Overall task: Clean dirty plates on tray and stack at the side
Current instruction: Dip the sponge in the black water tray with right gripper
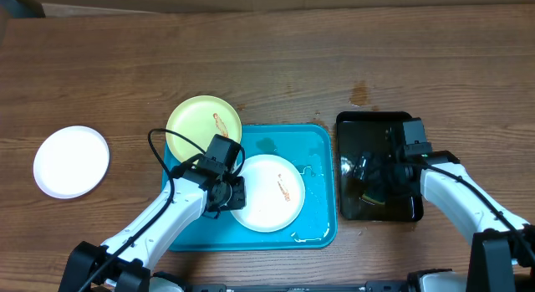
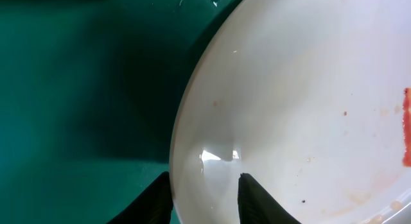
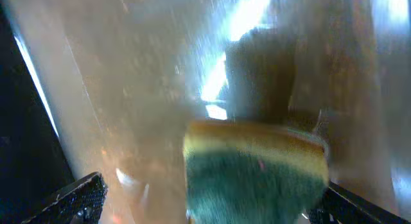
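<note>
A white plate (image 1: 269,192) with an orange-brown smear lies on the turquoise tray (image 1: 319,218). My left gripper (image 1: 231,192) is at its left rim. In the left wrist view the fingers (image 2: 205,198) straddle that rim and are closing on the plate (image 2: 302,89), with the tray (image 2: 77,89) beside it. A pale yellow-green plate (image 1: 201,123) with a smear overlaps the tray's far left corner. A clean white plate (image 1: 71,161) sits on the table at far left. My right gripper (image 1: 383,171) hangs open over the black tray.
The glossy black tray (image 1: 378,125) stands right of the turquoise tray and looks wet. A yellow-and-green sponge (image 3: 257,166) lies in it between my right gripper's spread fingers (image 3: 209,195); that view is blurred. Water droplets sit on the turquoise tray.
</note>
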Controlling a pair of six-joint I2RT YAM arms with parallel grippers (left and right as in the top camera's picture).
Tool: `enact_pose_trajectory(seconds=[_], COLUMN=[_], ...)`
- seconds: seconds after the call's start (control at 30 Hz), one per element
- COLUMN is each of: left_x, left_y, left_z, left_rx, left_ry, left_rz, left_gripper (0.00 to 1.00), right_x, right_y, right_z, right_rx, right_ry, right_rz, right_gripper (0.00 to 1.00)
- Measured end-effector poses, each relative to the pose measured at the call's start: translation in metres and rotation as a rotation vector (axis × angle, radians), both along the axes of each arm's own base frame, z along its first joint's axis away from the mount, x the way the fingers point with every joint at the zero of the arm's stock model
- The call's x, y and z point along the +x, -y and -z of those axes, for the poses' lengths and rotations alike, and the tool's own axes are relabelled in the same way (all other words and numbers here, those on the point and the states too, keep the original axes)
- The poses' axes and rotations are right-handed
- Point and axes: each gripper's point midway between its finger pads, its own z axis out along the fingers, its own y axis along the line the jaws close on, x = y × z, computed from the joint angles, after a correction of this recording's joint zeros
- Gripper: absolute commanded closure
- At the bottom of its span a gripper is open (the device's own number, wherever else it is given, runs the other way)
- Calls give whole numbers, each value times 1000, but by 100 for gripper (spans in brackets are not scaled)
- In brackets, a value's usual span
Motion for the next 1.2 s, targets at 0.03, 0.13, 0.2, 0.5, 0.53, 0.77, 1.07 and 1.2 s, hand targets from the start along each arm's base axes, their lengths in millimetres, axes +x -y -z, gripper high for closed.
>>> enact_pose_trajectory(seconds=[0.03,0.13,0.2,0.5,0.53,0.77,1.07,1.2], left_x=[0,2,3,6,6,9,9,9], left_y=[0,0,-1,-3,-3,-2,-2,-2], left_z=[0,0,0,0,0,-1,-1,-1], left_rx=[1,4,12,22,22,19,18,18], left_ry=[3,12,17,32,32,42,42,42], left_rz=[5,11,12,17,17,17,17,17], left_gripper=[69,74,78,89,89,86,85,86], right_x=[3,8,8,10,6,-31,-46,-45], right_y=[0,0,0,-6,-6,-8,-6,-7], right_z=[0,-1,-1,-2,-2,-16,-3,2], right_rx=[-1,0,-1,28,34,44,38,45], right_ry=[12,33,35,46,25,-206,-241,-222], right_rz=[1,1,2,-27,-32,-68,-73,-76], right_gripper=[0,0,0,0,0,0,1,88])
